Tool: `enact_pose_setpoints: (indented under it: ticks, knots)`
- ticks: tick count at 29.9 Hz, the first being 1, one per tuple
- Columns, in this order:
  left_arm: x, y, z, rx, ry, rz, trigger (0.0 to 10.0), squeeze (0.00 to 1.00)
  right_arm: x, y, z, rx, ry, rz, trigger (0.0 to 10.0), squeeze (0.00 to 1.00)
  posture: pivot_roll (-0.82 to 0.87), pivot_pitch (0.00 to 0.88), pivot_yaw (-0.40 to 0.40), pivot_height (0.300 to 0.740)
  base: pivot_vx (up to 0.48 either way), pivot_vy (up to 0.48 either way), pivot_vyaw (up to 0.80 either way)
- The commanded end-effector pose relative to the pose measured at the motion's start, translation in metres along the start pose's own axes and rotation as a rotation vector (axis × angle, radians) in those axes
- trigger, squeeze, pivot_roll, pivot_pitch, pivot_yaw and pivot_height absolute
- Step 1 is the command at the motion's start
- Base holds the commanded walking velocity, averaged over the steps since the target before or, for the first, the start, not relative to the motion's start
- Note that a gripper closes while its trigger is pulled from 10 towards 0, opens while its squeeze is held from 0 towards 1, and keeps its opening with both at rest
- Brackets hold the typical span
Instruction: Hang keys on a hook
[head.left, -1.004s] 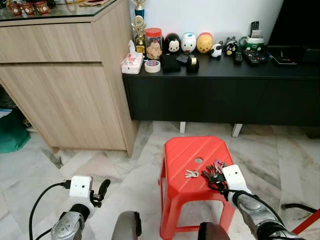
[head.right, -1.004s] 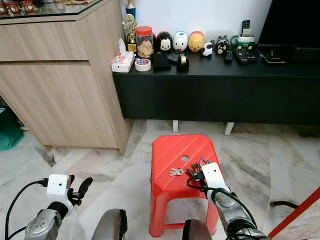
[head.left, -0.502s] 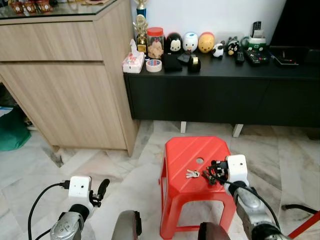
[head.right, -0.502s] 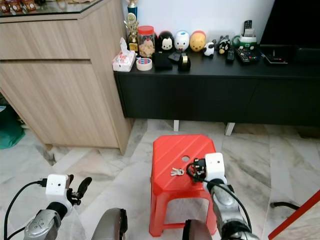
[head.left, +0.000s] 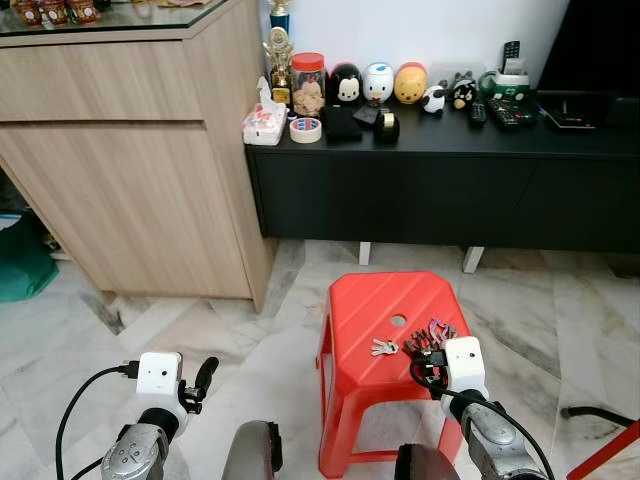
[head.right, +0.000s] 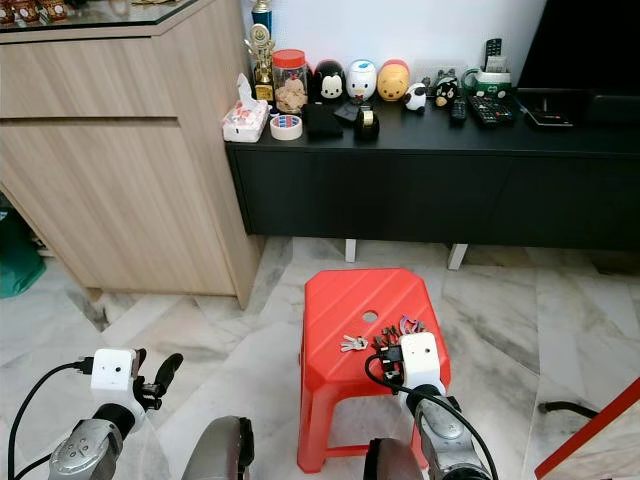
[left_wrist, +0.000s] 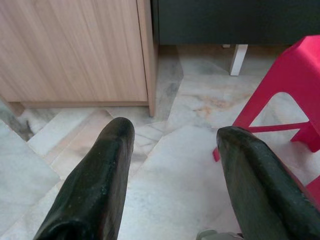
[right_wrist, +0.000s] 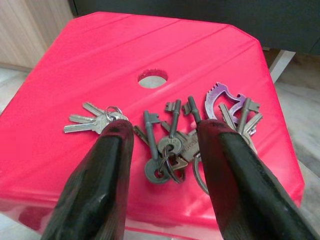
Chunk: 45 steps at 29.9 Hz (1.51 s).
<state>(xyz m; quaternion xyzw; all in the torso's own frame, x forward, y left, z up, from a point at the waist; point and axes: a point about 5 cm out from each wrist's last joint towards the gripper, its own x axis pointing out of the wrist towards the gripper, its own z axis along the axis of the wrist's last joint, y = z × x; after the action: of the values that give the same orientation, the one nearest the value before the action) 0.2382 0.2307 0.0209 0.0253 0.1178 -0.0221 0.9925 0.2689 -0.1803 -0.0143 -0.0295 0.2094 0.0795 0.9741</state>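
Red plastic stool (head.left: 385, 310) on marble floor (head.left: 200, 330). Behind it, black low cabinet (head.left: 440, 190); along its top's left edge, tissue pack (head.left: 264, 125) and tape roll (head.left: 305, 130); toward the back edge, snack jar (head.left: 307, 86), round figurines (head.left: 378, 84). Left, wooden cabinet (head.left: 130, 170).

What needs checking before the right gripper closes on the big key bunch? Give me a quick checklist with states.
1. Right gripper open: ok, both fingers spread wide.
2. Big key bunch between the fingers: ok, its central ring and dark keys lie in the gap, flat on the red stool.
3. Small key set out of the grasp: not ok, its ring lies right at one fingertip and could get pinched.
4. Purple key tool inside the grasp: cannot tell, it lies beyond the other fingertip.
5. Left gripper out of the way: ok, open, high over the marble floor beside the stool.
6. Hook located: cannot tell.
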Motion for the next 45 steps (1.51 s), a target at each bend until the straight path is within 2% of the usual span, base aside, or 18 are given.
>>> enact_pose_setpoints:
  ticks: [1,14,23,30,37,45]
  knots:
    - [0.0015,0.001,0.0032,-0.005,-0.02,0.008,10.0,0.0,0.0029,0.0003,0.0073,-0.015,-0.025,0.011,10.0,0.0,0.1,0.0,0.006,0.594,0.292,0.0,0.0]
    - [0.0027,-0.0005,0.0028,-0.006,-0.019,0.013,10.0,0.0,0.0025,0.0065,0.0029,-0.03,0.0,0.046,10.0,0.0,0.1,0.0,-0.001,0.594,0.319,0.0,0.0]
    - [0.0032,-0.0003,0.0028,-0.005,-0.022,0.017,10.0,0.0,0.0026,0.0061,0.0022,-0.038,0.009,0.049,10.0,0.0,0.1,0.0,-0.004,0.594,0.03,0.0,0.0]
    - [0.0043,-0.0007,0.0033,-0.006,-0.027,0.015,10.0,0.0,0.0022,0.0066,0.0026,-0.079,0.006,0.06,10.0,0.0,0.09,0.0,-0.004,0.594,0.351,0.0,0.14]
    - [0.0047,-0.0013,0.0032,-0.007,-0.027,0.016,10.0,0.0,0.0017,0.0061,0.0013,-0.054,0.01,0.063,10.0,0.0,0.09,0.0,-0.004,0.594,0.319,0.0,0.16]
    - [0.0048,-0.0009,0.0026,-0.002,-0.024,0.02,10.0,0.0,0.0014,0.0038,-0.0006,-0.064,0.03,0.044,10.0,0.0,0.09,0.0,-0.005,0.594,0.0,0.0,0.0]
